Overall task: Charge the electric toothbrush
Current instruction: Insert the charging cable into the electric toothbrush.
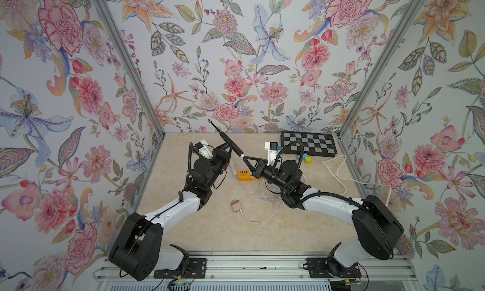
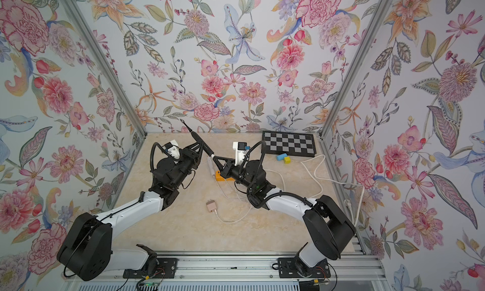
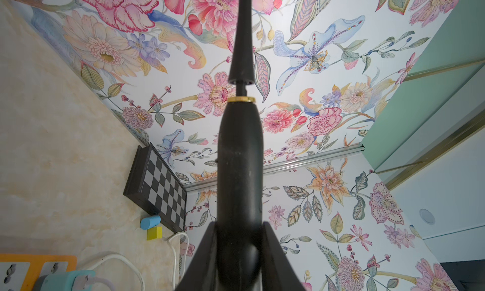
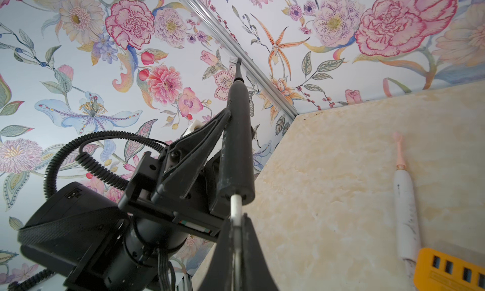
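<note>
Two grips are seen above the surface (image 1: 210,232): the black electric toothbrush (image 1: 224,137) is clamped, tilted upward, by the left gripper's (image 1: 232,146) narrowed jaws; a white charging plug (image 4: 235,207), touching the toothbrush's base, is pinched in the right gripper's (image 1: 244,158) nearly shut jaws.
</note>
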Motion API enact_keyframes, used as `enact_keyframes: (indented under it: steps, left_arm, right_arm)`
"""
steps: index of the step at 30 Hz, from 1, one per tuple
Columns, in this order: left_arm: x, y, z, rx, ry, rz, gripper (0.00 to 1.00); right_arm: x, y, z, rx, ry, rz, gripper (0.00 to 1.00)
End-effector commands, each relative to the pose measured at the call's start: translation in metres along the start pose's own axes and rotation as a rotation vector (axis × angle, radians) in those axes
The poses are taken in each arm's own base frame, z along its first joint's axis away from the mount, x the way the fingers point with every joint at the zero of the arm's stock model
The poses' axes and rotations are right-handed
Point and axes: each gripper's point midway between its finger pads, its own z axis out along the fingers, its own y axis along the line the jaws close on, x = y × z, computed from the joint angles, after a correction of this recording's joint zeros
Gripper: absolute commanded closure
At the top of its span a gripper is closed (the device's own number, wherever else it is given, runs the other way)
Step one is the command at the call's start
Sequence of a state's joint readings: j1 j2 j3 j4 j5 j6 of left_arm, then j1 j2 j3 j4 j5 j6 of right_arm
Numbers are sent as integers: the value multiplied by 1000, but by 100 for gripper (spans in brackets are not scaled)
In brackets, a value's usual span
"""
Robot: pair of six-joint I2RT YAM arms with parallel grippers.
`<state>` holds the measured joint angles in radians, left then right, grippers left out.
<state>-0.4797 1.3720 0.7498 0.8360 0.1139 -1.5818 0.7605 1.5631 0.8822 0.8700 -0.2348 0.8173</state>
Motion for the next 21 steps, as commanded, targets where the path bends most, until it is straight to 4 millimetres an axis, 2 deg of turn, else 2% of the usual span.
enact_keyframes:
  steps: [1,4,7,12,18,19,21]
  left_arm:
    - [53,-21,2,81,216,15,100]
    - [71,-20,4,72,298,33,100]
    - [80,-16,-3,53,300,20,100]
    - [99,-21,-11,59,331,31,100]
    - [129,-19,-14,68,411,36,100]
    - [131,-17,-14,65,416,35,100]
    - [121,-10,-15,49,390,46,100]
  right_arm:
    - [-41,29,7,-102,-124,-15,100]
    - [-45,33,8,-114,-120,-37,100]
    - [-53,32,6,-101,-144,-52,100]
    - [-62,30,8,-94,-162,-54,100]
    - [-59,36,15,-122,-125,-55,100]
    - [-57,36,15,-127,-118,-53,100]
    - [-54,38,12,-136,-103,-52,99]
